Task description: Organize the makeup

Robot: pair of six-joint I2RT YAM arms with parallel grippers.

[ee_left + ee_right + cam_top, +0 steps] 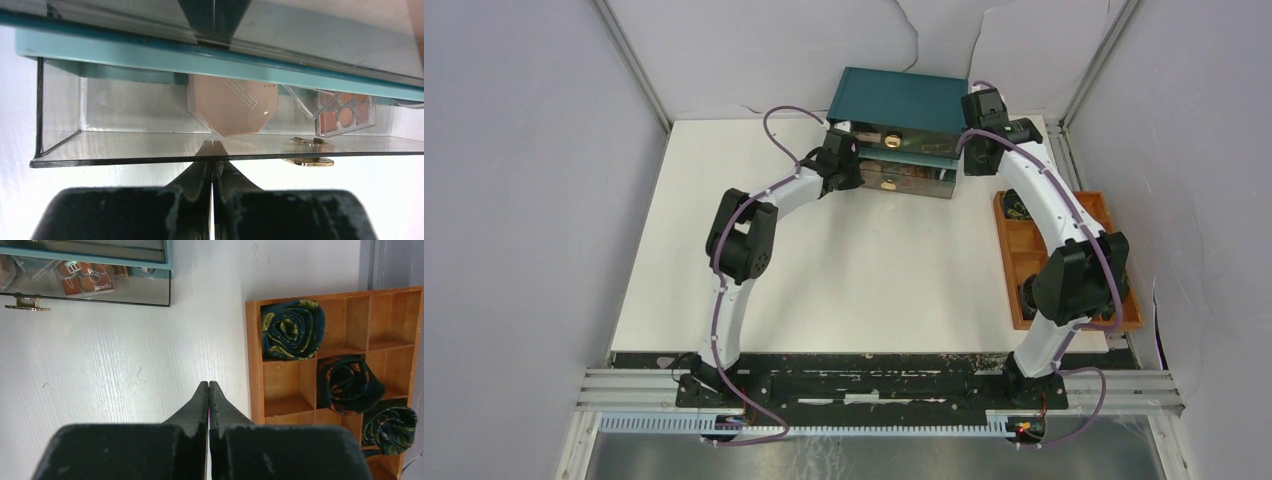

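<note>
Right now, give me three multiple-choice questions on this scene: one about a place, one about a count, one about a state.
1. Where does the pink octagonal compact lie?
A. in the clear drawer
B. in a tray compartment
C. on the bare table

2. How many rolled fabrics does the right wrist view show in the wooden tray?
A. one
B. three
C. five

3. How is the right hand?
A. wide open
B. shut on a compact
C. shut, holding nothing

Answers: 1 A, the left wrist view shows it lying inside the drawer's glass walls. 2 B, three dark rolls sit in separate compartments. 3 C, its fingertips meet with nothing between them.
</note>
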